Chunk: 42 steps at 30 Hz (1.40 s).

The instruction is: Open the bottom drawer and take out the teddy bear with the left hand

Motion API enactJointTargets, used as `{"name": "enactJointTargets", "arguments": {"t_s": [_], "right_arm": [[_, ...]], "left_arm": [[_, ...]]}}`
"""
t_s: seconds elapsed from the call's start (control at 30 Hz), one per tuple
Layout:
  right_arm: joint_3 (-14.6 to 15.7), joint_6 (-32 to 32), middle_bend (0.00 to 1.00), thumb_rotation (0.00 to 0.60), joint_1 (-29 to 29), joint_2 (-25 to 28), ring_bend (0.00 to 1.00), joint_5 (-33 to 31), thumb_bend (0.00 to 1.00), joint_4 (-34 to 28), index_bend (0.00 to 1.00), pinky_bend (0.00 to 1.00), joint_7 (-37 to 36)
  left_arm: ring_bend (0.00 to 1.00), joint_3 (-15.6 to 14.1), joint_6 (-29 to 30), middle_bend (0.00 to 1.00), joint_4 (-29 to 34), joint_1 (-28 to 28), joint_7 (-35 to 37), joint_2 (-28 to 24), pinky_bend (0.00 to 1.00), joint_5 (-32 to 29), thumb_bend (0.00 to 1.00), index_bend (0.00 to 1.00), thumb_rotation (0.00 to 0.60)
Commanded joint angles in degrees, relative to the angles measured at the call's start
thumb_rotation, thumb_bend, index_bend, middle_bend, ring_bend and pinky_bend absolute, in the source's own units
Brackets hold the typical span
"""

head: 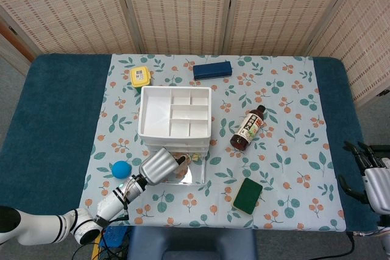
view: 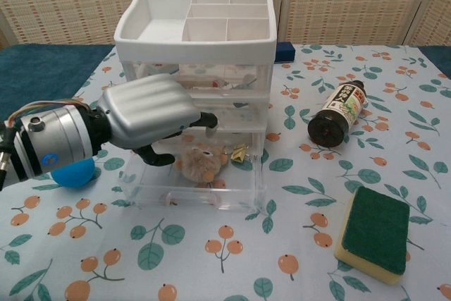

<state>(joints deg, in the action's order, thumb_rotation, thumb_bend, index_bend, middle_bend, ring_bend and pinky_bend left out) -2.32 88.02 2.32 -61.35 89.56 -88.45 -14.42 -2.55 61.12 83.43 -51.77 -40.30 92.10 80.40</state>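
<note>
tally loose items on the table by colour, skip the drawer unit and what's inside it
Yellow: 1, the small box
Blue: 2, the dark blue case and the ball
Green: 1, the sponge
Brown: 1, the bottle
Total: 5
</note>
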Motion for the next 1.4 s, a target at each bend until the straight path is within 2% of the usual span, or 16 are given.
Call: {"name": "enactJointTargets", "arguments": {"t_s": [0.03,0.77,1.4], "right_arm": [[0.0,0.0,0.21,0.600,-0.1,0.0,0.12,-0.1,0.42,-0.1,0.08,0.20,0.1],[0.0,-0.2,0.21,0.600,-0.2,0.2,0.12,-0.4,0.42,-0.4,0.08,0.20,0.6],[-0.1,-0.6,0.21,0.600,-0.2,0.2,0.12,-0.9,0.42,-0.4,0.08,0.20,0.6]], "left_arm": [[1.00,0.1,-0.2,0.94,-1.4,0.3,0.2,0.9,1.00,1.3,0.24,0.30,0.600],[1.00,1.7,-2.6,0.94,-11.1,1.5,3.9,6.5,1.00,5.4,0.24,0.29,0.600],[1.00,2.9,-4.1,0.95,-16.3,1.7,6.6,9.6,1.00,7.2,0.24,0.36,0.600]]}}
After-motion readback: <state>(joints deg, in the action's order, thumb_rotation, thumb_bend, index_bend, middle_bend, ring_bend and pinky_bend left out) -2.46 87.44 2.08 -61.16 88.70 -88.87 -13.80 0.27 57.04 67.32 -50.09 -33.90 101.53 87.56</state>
